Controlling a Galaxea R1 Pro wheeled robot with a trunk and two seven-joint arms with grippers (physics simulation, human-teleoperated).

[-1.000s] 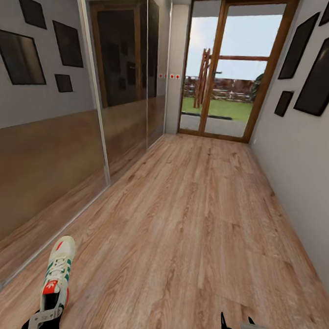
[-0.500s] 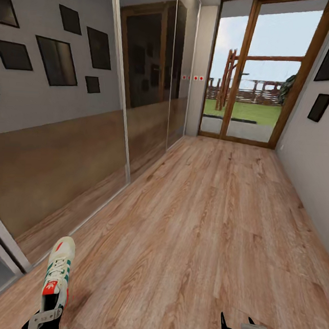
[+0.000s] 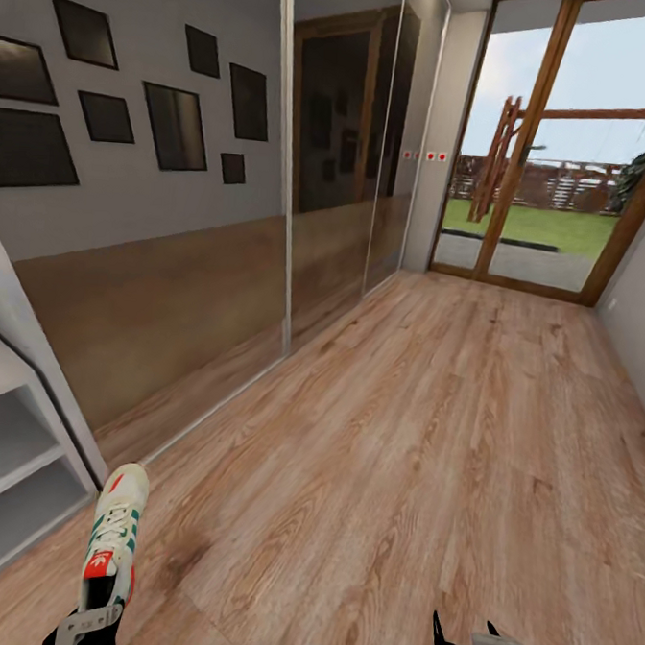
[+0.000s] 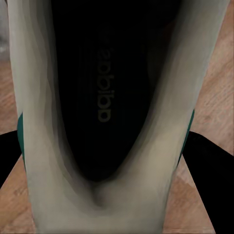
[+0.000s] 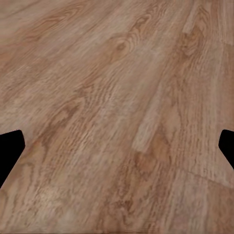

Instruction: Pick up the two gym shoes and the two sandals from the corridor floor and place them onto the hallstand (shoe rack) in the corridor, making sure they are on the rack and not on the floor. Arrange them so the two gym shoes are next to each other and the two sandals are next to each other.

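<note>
One gym shoe [image 3: 113, 537], white with green stripes and a red-orange heel patch, hangs toe-forward at the lower left of the head view. My left gripper [image 3: 84, 625] is shut on its heel end. In the left wrist view the shoe's dark opening [image 4: 105, 97] lies between the black fingers [image 4: 208, 163]. The hallstand [image 3: 5, 454] shows its pale-grey shelves at the left edge. My right gripper [image 3: 462, 635] is open and holds nothing; its fingertips [image 5: 9, 146] frame bare corridor floor [image 5: 117, 122]. The sandals are out of view.
Mirrored sliding doors [image 3: 219, 286] run along the left wall beyond the hallstand. A wood-framed glass door [image 3: 553, 185] closes the far end. The right wall [image 3: 644, 335] borders the plank floor [image 3: 420, 445], which stretches ahead.
The camera has swung left, so the whole picture shifted right and the hallstand's shelves came into view at the left. The shoe stays in my left gripper; both arms hold their pose.
</note>
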